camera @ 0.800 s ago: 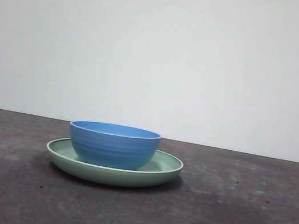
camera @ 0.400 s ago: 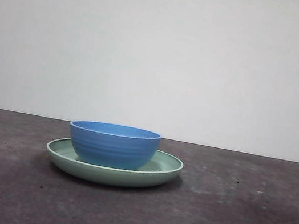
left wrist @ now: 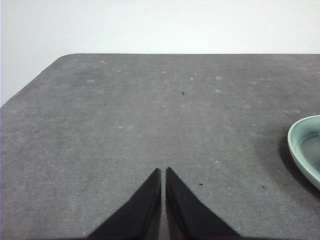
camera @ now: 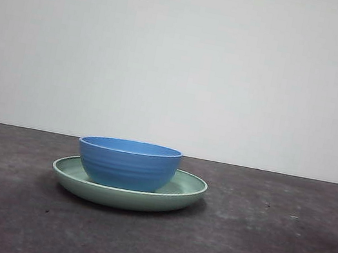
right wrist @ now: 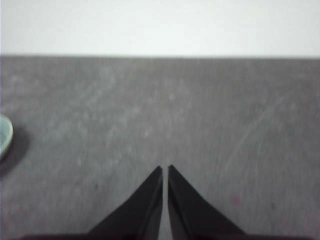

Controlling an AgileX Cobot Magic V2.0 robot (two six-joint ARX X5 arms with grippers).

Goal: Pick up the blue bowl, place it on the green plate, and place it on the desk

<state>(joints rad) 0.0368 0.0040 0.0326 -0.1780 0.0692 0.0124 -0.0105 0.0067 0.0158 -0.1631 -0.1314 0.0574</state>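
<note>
1. Claws are both seen pressed shut on nothing: the left claw [left wrist: 163, 172] and the right claw [right wrist: 164, 170] each hang over bare tabletop [camera: 265, 248], away from the dishes.
2. The right claw has come down in the last second. The blue bowl [camera: 127, 164] and the green plate [camera: 190, 189] sit just as they did in the two pictures before, and no arm is seen in the front view.
3. The blue bowl is sitting upright inside the green plate, a little toward the plate's left side as seen from the front. The plate lies flat on the tabletop.
4. So the first part of the job looks done. It is judged that the bowl must next be lifted off the plate and set down on the tabletop.
5. A slice of the green plate [left wrist: 305, 147] is seen at the edge of the left wrist view, and a smaller slice [right wrist: 4, 135] at the edge of the right wrist view. The left claw seems nearer to the plate.
6. Lots of open tabletop is seen on both sides of the plate, more on the right as seen from the front. A rounded tabletop corner is seen in the left wrist view, far past the plate.
7. The plate's raised rim must be cleared when the bowl is lifted.
</note>
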